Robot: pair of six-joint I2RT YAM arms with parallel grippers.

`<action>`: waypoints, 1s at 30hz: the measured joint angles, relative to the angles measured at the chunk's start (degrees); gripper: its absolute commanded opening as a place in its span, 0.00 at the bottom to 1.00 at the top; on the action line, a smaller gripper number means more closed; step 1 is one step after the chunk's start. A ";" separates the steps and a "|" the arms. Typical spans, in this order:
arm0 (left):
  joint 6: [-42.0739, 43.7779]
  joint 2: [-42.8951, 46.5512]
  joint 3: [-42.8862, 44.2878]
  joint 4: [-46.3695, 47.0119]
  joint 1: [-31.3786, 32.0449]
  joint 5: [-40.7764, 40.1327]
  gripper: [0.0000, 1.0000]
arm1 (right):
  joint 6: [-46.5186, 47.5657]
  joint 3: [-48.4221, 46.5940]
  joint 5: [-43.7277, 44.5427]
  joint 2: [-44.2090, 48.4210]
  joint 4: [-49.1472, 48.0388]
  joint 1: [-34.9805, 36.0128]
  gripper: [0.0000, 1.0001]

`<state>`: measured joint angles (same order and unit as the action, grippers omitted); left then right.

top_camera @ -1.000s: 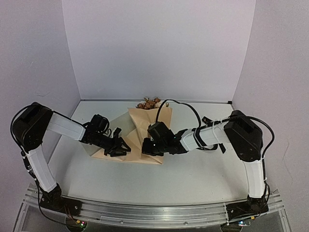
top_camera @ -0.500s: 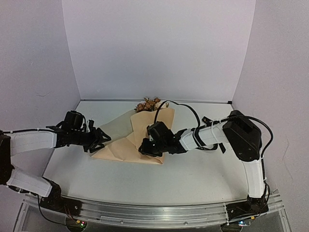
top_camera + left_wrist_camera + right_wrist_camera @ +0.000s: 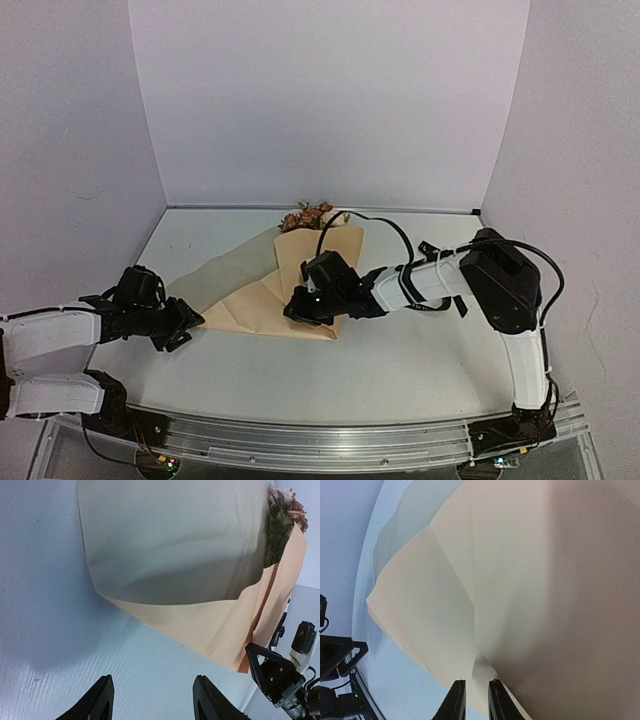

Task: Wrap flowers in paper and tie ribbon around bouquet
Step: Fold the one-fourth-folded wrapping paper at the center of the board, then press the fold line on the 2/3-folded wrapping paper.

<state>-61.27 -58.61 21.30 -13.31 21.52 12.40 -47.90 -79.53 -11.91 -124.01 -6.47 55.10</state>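
Left tool (image 3: pixel 178 325): released, jaws wide apart, nothing between the fingers (image 3: pixel 105 700). Low over the bare worktop (image 3: pixel 400 350), just off the near-left corner of the paper (image 3: pixel 255 300), not touching it.

Right tool (image 3: pixel 298 305): nearly closed, only a narrow gap. Down on the paper's near edge, with a thin fold of paper running into the gap between the fingers (image 3: pixel 456 700). Clamped or just resting: cannot tell.

Paper flat on mid-worktop, partly folded over, grey reverse side showing on the left flap. Flowers (image 3: pixel 308 214) at the paper's far end, blooms poking out past its far edge, stems hidden under the fold.
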 measured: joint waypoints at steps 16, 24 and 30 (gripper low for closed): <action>-0.12 -3.71 0.00 2.46 0.00 -2.75 0.54 | 1.40 13.89 -1.55 21.29 3.51 -5.37 0.32; -0.27 -3.71 0.00 2.90 0.00 -3.65 0.56 | 1.78 17.22 -2.82 18.76 5.32 -6.28 0.25; -0.34 -3.71 -0.02 2.90 0.00 -3.63 0.59 | 1.21 17.20 -3.53 16.27 5.47 -6.20 0.24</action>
<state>-61.61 -62.33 21.28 -10.41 21.52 8.78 -46.69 -62.33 -15.44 -107.73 -1.00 48.90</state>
